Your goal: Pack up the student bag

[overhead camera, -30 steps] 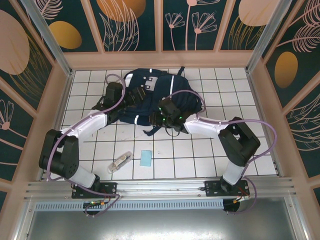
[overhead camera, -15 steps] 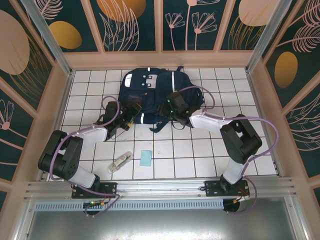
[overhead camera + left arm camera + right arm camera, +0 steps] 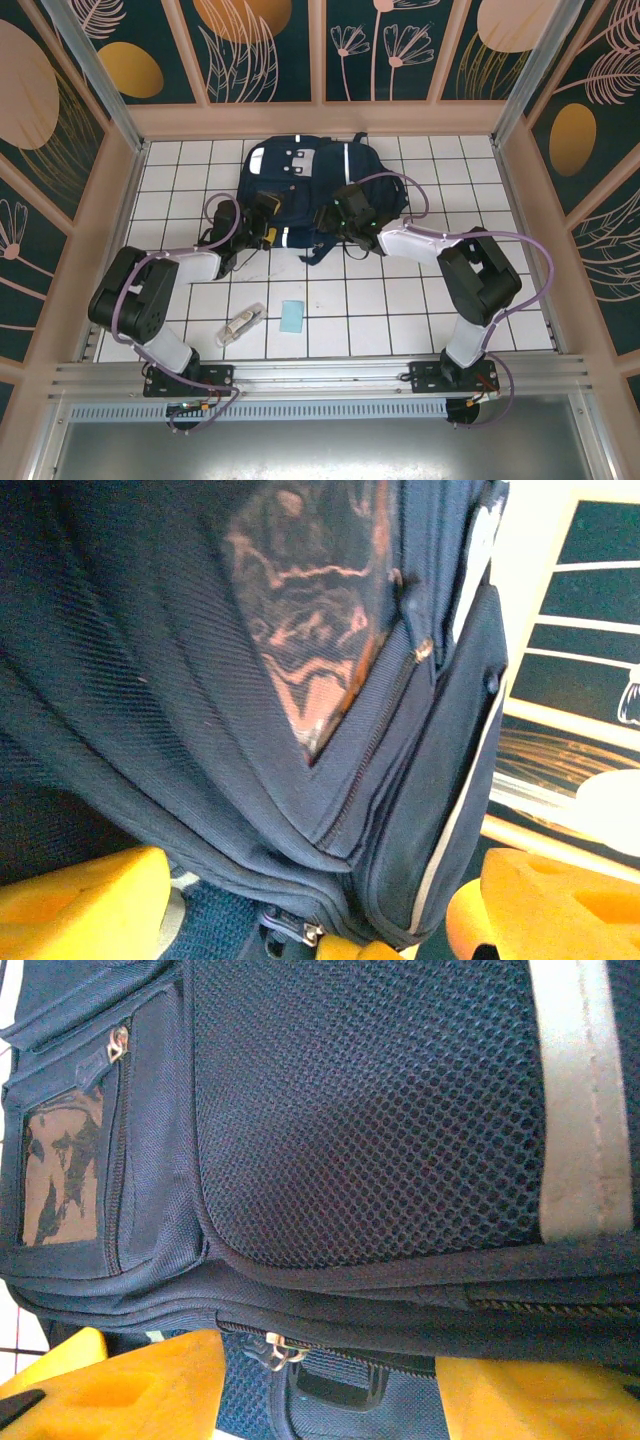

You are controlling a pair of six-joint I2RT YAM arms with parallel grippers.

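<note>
The student bag [image 3: 305, 180], dark navy with white stripes, lies flat on the white tiles at the back centre. My left gripper [image 3: 265, 228] sits at its near-left edge. In the left wrist view the yellow fingers [image 3: 80, 905] stand wide apart, with the bag's [image 3: 250, 680] lower edge and a zipper pull [image 3: 305, 932] between them. My right gripper [image 3: 335, 215] is at the near edge by the mesh panel. Its jaws [image 3: 330, 1380] are open, straddling the bag's [image 3: 380, 1110] seam and a metal zipper pull [image 3: 275, 1350]. Neither gripper pinches the fabric.
On the tiled floor [image 3: 400, 320] in front of the arms lie a small light-blue card [image 3: 291, 316] and a clear, long packet [image 3: 241, 324]. A loose dark strap [image 3: 312, 255] trails from the bag's near edge. Wooden walls close in the left, right and back sides.
A second ago the bag was bunched up under both grippers; it now lies flat. The left arm has drawn back toward the near left. The right jaws have widened.
</note>
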